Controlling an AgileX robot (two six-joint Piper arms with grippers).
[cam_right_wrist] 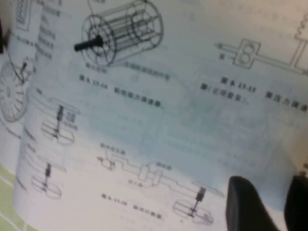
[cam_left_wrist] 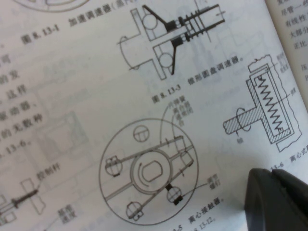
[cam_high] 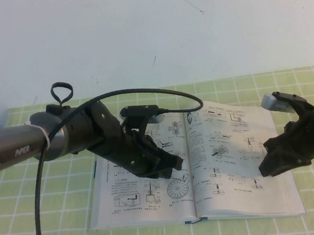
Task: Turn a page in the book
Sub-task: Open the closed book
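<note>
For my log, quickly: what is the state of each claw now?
Left claw: over the book's left page, closed, holding nothing.
Right claw: open, holding nothing, over the right page.

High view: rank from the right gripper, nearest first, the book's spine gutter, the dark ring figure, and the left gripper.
From the right gripper, over the book's right-hand page:
1. Spine gutter, mid-book.
2. Dark ring figure, just left of the gutter.
3. Left gripper, above that figure; nearly level with it, so 2 and 3 are too close to call.
</note>
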